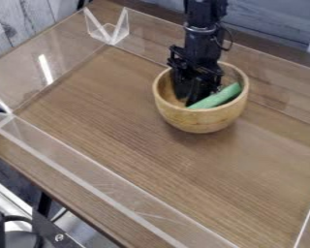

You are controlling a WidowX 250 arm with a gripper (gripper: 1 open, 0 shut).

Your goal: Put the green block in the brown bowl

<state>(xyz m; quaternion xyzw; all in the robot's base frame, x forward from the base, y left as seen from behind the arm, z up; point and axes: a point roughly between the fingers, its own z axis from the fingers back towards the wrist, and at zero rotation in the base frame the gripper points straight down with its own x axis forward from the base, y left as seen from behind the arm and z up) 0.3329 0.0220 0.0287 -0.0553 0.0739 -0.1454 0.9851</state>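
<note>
The brown bowl point(201, 108) sits on the wooden table, right of centre. Inside it lies the green block point(219, 96), tilted, its right end resting up against the bowl's right rim. My black gripper point(193, 90) points down into the bowl, over the block's left end. Its fingers stand slightly apart and do not clamp the block. The block's left end is hidden behind the fingers.
Clear acrylic walls point(67, 145) fence the wooden table point(106, 126) on all sides. A clear folded piece point(108, 26) stands at the back left corner. Below the front edge are dark frame parts point(22, 228).
</note>
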